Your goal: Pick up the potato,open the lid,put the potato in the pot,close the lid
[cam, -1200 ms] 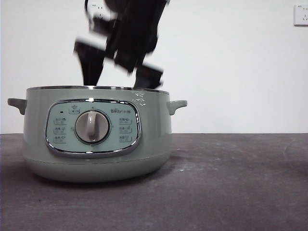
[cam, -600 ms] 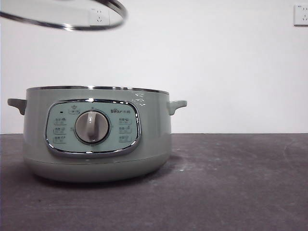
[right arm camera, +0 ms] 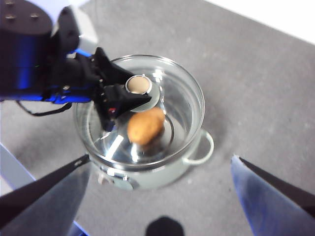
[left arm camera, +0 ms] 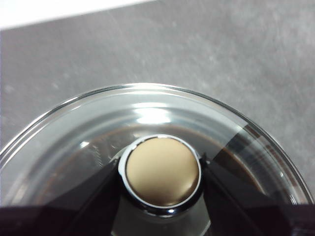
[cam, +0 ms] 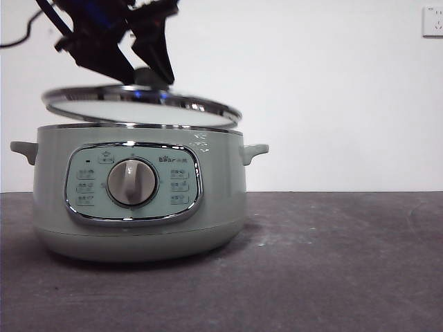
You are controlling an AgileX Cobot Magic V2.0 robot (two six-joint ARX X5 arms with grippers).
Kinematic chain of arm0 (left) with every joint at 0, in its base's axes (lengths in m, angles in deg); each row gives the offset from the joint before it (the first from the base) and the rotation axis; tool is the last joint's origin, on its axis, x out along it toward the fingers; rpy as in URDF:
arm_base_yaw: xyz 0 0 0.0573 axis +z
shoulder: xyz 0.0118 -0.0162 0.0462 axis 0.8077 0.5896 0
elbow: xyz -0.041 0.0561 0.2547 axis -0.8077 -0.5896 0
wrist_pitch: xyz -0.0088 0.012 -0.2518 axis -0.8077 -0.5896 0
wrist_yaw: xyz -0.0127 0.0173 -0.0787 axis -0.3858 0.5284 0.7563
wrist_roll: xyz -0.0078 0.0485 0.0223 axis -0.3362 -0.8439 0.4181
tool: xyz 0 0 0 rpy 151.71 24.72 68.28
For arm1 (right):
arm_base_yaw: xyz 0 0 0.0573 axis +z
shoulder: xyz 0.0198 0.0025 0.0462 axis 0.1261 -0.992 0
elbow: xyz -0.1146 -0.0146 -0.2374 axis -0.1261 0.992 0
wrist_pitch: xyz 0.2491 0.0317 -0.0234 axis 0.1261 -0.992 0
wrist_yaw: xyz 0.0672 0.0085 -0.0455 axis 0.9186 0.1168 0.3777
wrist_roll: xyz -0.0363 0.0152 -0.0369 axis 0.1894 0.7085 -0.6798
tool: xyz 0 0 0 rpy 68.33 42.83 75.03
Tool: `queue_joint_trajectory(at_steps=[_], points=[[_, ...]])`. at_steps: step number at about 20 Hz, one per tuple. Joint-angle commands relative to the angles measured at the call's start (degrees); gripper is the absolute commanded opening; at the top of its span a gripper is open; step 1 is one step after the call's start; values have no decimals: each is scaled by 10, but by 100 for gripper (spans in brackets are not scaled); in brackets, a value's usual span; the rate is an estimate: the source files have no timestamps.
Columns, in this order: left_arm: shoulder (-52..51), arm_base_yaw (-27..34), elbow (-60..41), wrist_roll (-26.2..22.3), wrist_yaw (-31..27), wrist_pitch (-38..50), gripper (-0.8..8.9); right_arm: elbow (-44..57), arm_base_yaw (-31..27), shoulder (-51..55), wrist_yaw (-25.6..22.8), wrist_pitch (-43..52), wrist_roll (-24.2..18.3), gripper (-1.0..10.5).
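Observation:
The sage-green pot [cam: 138, 207] stands on the dark table. The potato [right arm camera: 145, 126] lies inside it, seen only from above in the right wrist view. My left gripper [cam: 143, 69] is shut on the round knob [left arm camera: 162, 170] of the glass lid [cam: 138, 111]. It holds the lid slightly tilted, just above the pot's rim. From above, the lid [right arm camera: 182, 93] covers most of the pot [right arm camera: 147, 178]. My right gripper [right arm camera: 160, 157] is open and empty, high above the pot.
The dark grey table [cam: 332, 263] stretches to the right of the pot. A white wall with a socket [cam: 432, 21] stands behind. The pot's side handle [cam: 255, 151] sticks out to the right.
One second ago a gripper hung over the open pot, then left. The lid, high at the top half a second ago, has come down to just above the rim.

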Motion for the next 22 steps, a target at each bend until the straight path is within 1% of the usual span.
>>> queue_joint_trajectory(at_steps=[1,3,10,22], points=[[15,-1,7,4,-1,21,-9,3,0,0,-2,-7,7,472],[31,-1,7,4,-1,9,-9,3,0,0,-2,-10,7,472],[36,-1,7,3,-1,-82,-9,3,0,0,-2,-10,9,472],[14,-1,7,3,-1,-126,-8,3,0,0,-2,-10,9,472]])
